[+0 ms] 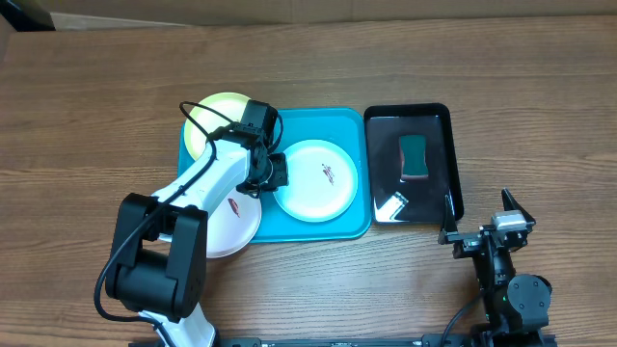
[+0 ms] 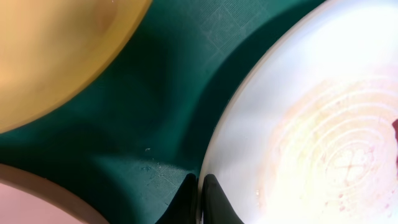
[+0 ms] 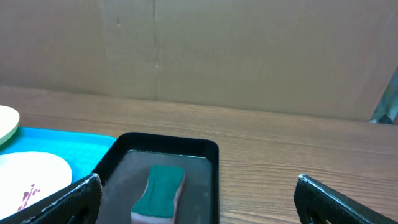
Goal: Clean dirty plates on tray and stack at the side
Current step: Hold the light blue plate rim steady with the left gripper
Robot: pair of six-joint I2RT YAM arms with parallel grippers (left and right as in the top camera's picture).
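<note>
Nearest, at the right front of the wooden table: right gripper, raised well above the table by its base, fingers spread wide apart, nothing between them. At the left front, the black base of the left arm, white forearm stretched away above the white plate. That plate lying partly on the near-left corner of the turquoise tray and partly out over the table, reddish smear on its face. Just beyond, left gripper down at the left rim of the pale mint plate, fingertips drawn almost together with the rim edge between them. Seemingly pinched on it, though the wrist view too close and dark for full certainty. Mint plate itself flat in the right half of the tray, to the right of the white one, small reddish-brown smear just right of its centre, faint ring marks across its surface in the wrist view. Farther back, yellow-green plate at the tray's far-left corner, overhanging the rim, partly hidden by the wrist. To the right, just beside the turquoise tray, glossy black tray, green sponge in its far half, small white scrap toward its near-left corner. Beyond everything, brown cardboard wall.
</note>
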